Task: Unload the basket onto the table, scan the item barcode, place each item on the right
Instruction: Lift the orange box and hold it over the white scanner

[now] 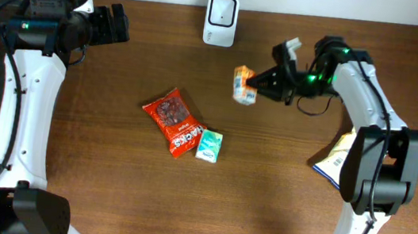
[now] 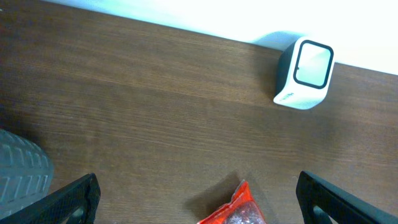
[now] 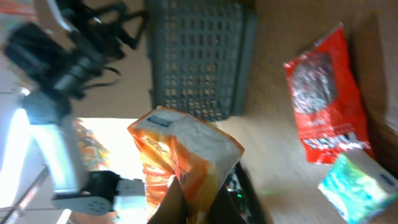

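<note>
The orange packet [image 1: 244,85] is pinched at its right edge by the right hand [image 1: 256,81], whose fingers are pressed together on it, and it is held up off the surface [image 1: 106,176] rather than resting on it. The coming move is judged to turn on one relation: the scanner [image 1: 221,20] stands at the far edge of the surface, to the left of and farther back than the held packet, so the packet would have to be carried left and away to meet the scanner's window. The packet's long axis is seen from overhead to run roughly from far to near, with the hand reaching in from the right. The right hand is the nearer of the two to the scanner; the left hand [image 1: 120,26] is spread wide, holds nothing, and hangs well apart at the far left. Which face of the packet carries the barcode cannot be made out, and it may be turned away from the scanner. By count there are one scanner, two hands and four packets: the orange one held, a red packet [image 1: 174,121] lying near the middle of the surface, a small teal packet [image 1: 209,145] touching its right near corner, and a yellow and blue packet [image 1: 336,152] at the right, partly hidden by the right arm. One grey basket [image 3: 196,56] is seen in the right wrist view.
</note>
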### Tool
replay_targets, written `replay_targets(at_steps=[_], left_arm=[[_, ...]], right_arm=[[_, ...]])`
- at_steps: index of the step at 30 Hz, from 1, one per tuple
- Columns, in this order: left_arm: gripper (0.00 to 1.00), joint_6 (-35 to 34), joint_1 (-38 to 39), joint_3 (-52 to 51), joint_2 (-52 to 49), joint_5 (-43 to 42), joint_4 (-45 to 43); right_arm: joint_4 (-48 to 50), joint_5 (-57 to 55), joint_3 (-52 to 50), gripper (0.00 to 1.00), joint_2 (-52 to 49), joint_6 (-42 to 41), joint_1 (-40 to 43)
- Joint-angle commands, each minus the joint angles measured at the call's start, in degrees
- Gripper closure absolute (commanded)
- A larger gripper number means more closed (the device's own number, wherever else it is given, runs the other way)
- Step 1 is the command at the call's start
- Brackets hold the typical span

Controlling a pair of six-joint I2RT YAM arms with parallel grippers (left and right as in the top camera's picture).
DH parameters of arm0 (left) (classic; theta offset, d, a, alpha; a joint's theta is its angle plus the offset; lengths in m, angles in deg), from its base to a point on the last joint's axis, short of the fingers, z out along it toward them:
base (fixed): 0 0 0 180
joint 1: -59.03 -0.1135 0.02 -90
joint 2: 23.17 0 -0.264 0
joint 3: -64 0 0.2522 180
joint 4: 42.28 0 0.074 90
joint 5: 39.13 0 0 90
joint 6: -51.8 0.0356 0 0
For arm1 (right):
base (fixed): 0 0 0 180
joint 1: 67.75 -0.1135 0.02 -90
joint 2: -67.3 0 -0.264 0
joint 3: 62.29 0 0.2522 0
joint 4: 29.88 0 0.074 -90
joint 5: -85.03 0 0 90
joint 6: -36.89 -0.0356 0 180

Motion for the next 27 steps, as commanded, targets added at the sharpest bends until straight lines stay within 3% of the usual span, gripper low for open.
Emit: replay_targets(at_steps=[1,10,15,17,21,25,27], left_arm=[[0.01,1.0,0.1,0.1,-0.3,0.2,-0.1],[0.01,0.9,0.1,0.1,-0.3,0.2,-0.1],[0.01,1.0,0.1,0.1,-0.3,0.2,-0.1],[0.01,1.0,0.1,0.1,-0.3,0.2,-0.1],[0.01,1.0,0.1,0.1,-0.3,0.2,-0.1],[0.01,1.0,0.1,0.1,-0.3,0.2,-0.1],[0.01,1.0,0.1,0.1,-0.3,0.2,-0.1]], right_arm=[[0.1,4.9,5.8,0.96,1.6,-4.8,0.6],[0.1,4.9,26.9,0.96,1.6,-12.0,-0.4],[0.1,-1.6,29.5,0.96,1.7,-11.9,-2.4],[-0.2,-13.5,29.6,0.96,1.8,-11.9,-4.2],[-0.8,-55.9,29.6,0.96,1.8,-12.0,-12.4],[4.2,-83.7,30.1,0.96,1.7,-11.6,-20.2],[7.1,-91.1,30.5,0.96,1.7,-9.5,-21.9]])
